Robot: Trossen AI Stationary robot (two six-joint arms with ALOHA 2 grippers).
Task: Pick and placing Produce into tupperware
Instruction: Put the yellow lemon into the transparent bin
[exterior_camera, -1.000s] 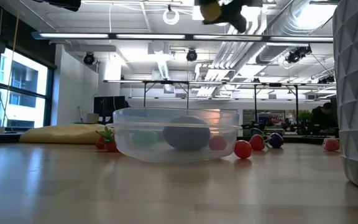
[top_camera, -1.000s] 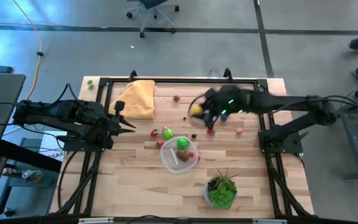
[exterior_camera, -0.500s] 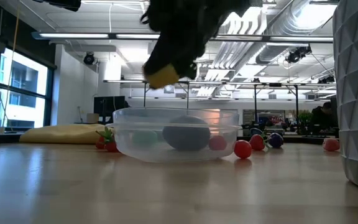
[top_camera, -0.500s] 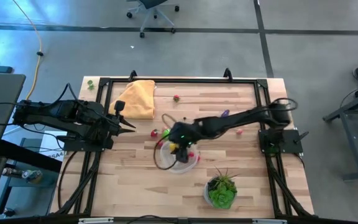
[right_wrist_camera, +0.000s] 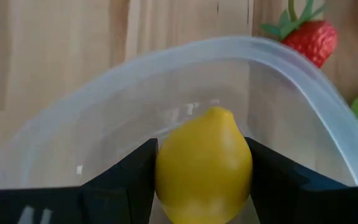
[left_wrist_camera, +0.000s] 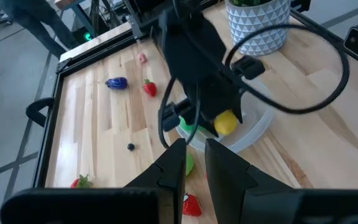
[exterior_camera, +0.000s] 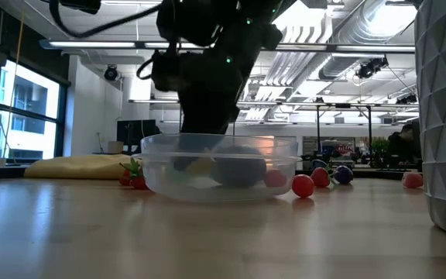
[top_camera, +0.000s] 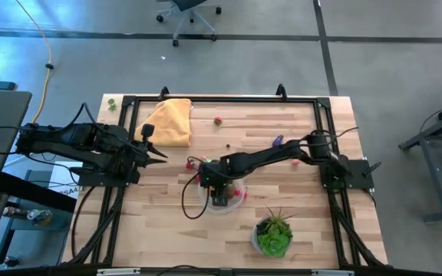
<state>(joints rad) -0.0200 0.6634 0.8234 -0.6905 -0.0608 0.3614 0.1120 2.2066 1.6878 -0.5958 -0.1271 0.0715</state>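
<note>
Lowered from above the table since the earlier frame, right gripper (right_wrist_camera: 202, 180) clamps a yellow lemon (right_wrist_camera: 204, 163) inside the tupperware (right_wrist_camera: 303, 118), nub end pointing away from the wrist.

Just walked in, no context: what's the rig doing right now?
The right gripper holds a yellow toy lemon and has it down inside the clear tupperware, not yet released. The container already holds other produce, including a brown piece. More toy fruit lies loose on the table, such as a strawberry beside the rim. The left gripper waits at the table's left edge, away from the container.
</note>
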